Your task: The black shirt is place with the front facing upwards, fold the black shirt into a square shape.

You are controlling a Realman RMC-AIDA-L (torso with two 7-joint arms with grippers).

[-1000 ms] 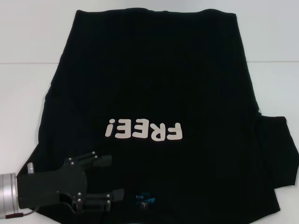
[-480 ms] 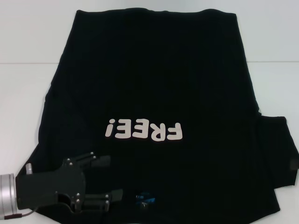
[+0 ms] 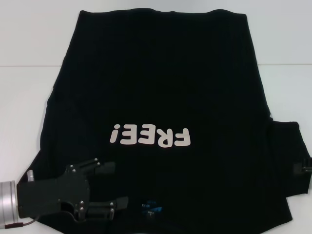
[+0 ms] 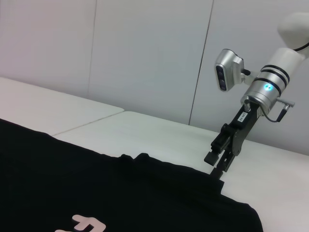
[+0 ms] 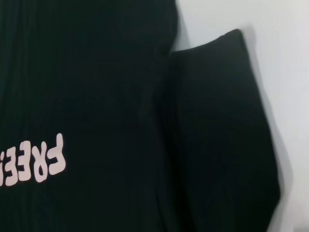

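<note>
**Two grippers get ready at the sleeves**

One big black shirt [image 3: 161, 97] lies flat on the white table [image 3: 24, 97], filling the middle of the head view. Its white "FREE!" print [image 3: 148, 136] faces up, so the front is on top. A small blue neck label [image 3: 150, 207] shows at the bottom middle of the frame.

At the lower left of the frame, the left gripper [image 3: 112, 187] sits low over the shirt, near the collar side. Its fingers are apart, with nothing between them. It looks ready to pinch the cloth there, so that side can be folded over.

At the right edge of the frame, only a small dark bit of the right gripper [image 3: 303, 167] peeks in, by the shirt's right sleeve [image 3: 287, 161]. The left wrist view shows the same gripper [image 4: 217, 164] pointing down, just above the sleeve edge, with its fingers spread and holding nothing.

No fold looks made yet.
</note>
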